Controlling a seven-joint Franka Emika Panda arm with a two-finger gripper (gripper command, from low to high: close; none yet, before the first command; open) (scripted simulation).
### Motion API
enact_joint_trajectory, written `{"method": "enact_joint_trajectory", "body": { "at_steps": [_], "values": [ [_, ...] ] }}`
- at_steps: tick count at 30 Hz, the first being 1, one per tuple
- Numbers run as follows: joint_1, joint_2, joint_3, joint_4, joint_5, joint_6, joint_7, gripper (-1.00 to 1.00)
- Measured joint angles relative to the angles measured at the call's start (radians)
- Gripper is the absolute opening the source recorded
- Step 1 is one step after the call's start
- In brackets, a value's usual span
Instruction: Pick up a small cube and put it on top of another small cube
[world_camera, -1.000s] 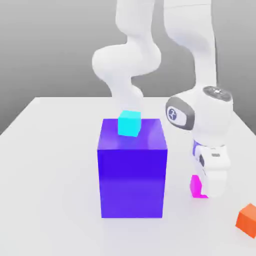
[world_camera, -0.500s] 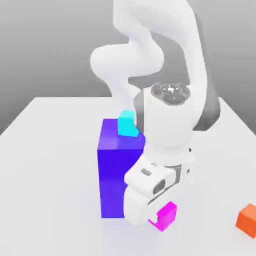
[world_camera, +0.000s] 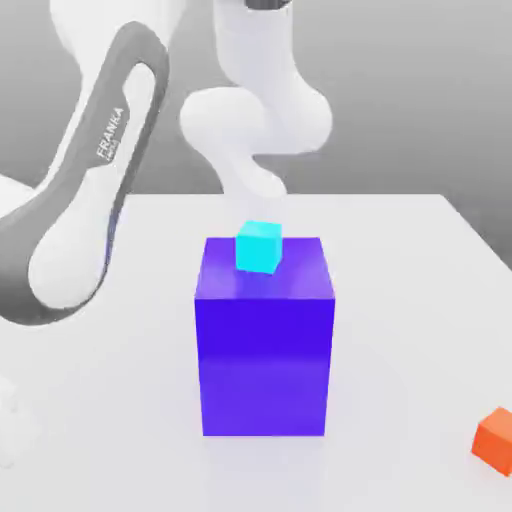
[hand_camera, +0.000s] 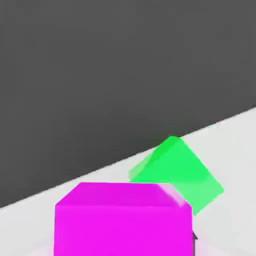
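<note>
The small cube, bright magenta-pink, sits very close in front of the hand camera, and my gripper is shut on it. Past it in the hand view, a green cube rests tilted on the white table, apart from the magenta one. In the exterior view my arm reaches over to the exterior view's left, and its big white and grey link hangs above the table's left side.
A big blue-violet block stands mid-table with a cyan cube on its top, towards the back. An orange cube lies at the exterior view's lower right. The white table ends against a grey backdrop.
The arm swung from the exterior view's right, across the front of the blue-violet block, to the left. The magenta cube left the table and went with the hand.
</note>
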Motion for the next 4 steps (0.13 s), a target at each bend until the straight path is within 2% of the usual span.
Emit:
{"method": "enact_joint_trajectory", "body": {
  "at_steps": [4],
  "values": [
    [0.0,0.0,0.0,0.0,0.0,0.0,0.0,1.0]
  ]
}}
